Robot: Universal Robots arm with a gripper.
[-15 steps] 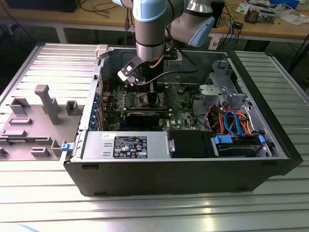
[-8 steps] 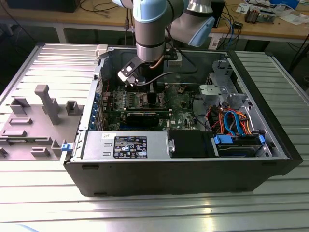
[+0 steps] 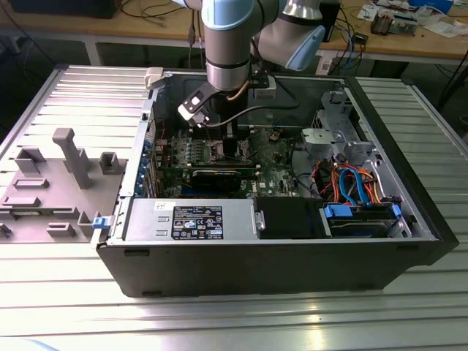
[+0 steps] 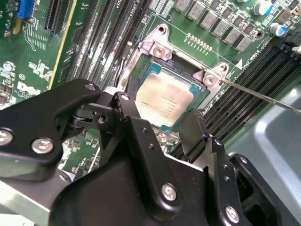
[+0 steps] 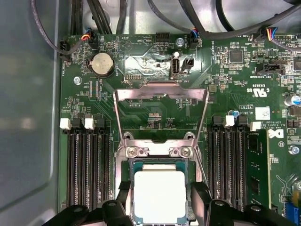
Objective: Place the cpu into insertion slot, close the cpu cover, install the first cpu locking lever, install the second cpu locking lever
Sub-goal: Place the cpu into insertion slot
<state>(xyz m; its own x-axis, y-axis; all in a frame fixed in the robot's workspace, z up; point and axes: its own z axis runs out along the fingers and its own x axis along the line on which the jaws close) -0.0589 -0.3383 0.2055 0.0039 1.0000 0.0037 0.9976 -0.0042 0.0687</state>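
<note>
The cpu point(image 5: 159, 195) point(image 4: 164, 101), a small square chip with a dull silver top, lies inside the insertion slot point(image 5: 160, 150) point(image 4: 157, 47) on the green motherboard. My gripper point(image 5: 159, 201) point(image 4: 162, 120) straddles it, one black finger point(image 5: 122, 195) beside each of two opposite edges, part open and not shut on the chip. The cpu cover point(image 5: 160, 90) is swung open and stands raised at an angle beyond the socket. A thin metal locking lever point(image 4: 263, 96) sticks out from a socket corner. In the exterior view the gripper point(image 3: 219, 139) reaches down into the open computer case.
Black memory slots point(image 5: 89, 165) flank the socket, with a fitted card point(image 5: 256, 165) on one side. A coin battery point(image 5: 102, 63) and cables sit beyond the cover. The case holds a power supply point(image 3: 186, 219) and a drive cage point(image 3: 358, 212). A grey fixture tray point(image 3: 51, 183) lies at the exterior view's left.
</note>
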